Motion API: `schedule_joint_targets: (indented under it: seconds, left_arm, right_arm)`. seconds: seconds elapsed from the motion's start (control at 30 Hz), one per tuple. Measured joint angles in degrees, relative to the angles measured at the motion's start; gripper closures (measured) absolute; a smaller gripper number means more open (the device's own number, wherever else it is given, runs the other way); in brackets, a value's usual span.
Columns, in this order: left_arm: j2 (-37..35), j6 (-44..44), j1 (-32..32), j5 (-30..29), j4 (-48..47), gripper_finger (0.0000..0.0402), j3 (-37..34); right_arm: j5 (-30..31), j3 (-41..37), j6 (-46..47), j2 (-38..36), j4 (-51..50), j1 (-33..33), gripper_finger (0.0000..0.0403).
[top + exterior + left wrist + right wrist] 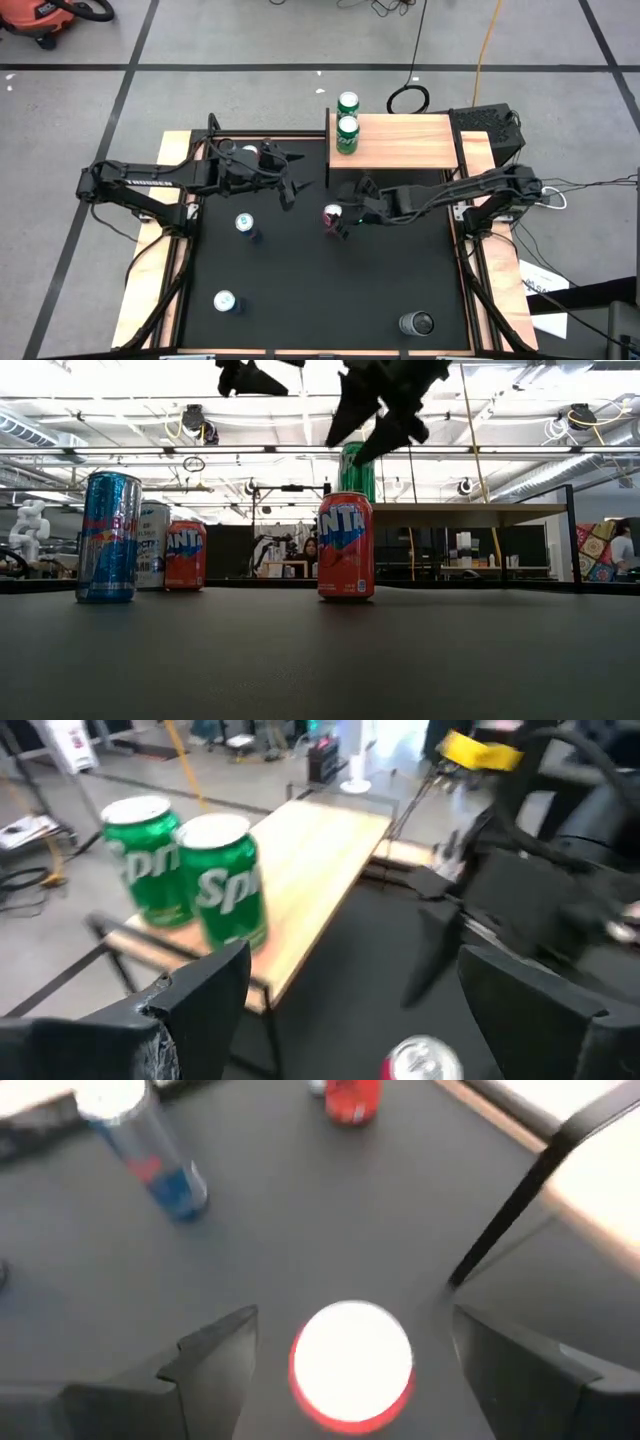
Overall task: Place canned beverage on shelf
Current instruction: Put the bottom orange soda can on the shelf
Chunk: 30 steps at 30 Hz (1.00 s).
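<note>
Black mat [330,290], wooden shelf [400,140], tiled floor [250,40]

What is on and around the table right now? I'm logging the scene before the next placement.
Sprite cans: two, green, on the shelf's left end.
Shelf: one, light wood, far edge of the mat.
Fanta cans: two, red-orange, one on the mat under the right gripper, one far-left.
Blue can: one, blue and silver, left of centre.
Near-left can: one, silver top.
Dark can: one, near-right mat.
Mat: one, black.
Left gripper: fingers open, empty.
Right gripper: fingers open, above a Fanta can.
</note>
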Motion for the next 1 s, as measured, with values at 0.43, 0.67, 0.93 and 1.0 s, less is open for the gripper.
schedule_joint_targets:
  seconds: [0.43,0.67,0.93,1.0]
  left_arm:
    - [-0.43,-3.07,0.0,-1.86,-5.54,0.0052,-0.04]
    - [-0.41,-3.01,0.0,-2.62,-6.27,0.0052,-0.04]
    - [-0.41,-2.97,0.33,-3.97,-8.73,0.0052,-0.04]
    - [-0.41,-3.02,0.33,-4.39,-9.68,0.0052,-0.04]
  right_arm:
    - [0.4,-0.04,10.22,6.47,-0.39,-1.2,0.0057]
    - [-0.4,-0.02,12.05,8.71,-0.49,-1.19,0.0076]
    - [-0.92,-0.02,12.05,9.45,-0.78,-1.21,0.0104]
    - [-0.96,-0.02,12.01,9.2,-1.52,-1.23,0.0114]
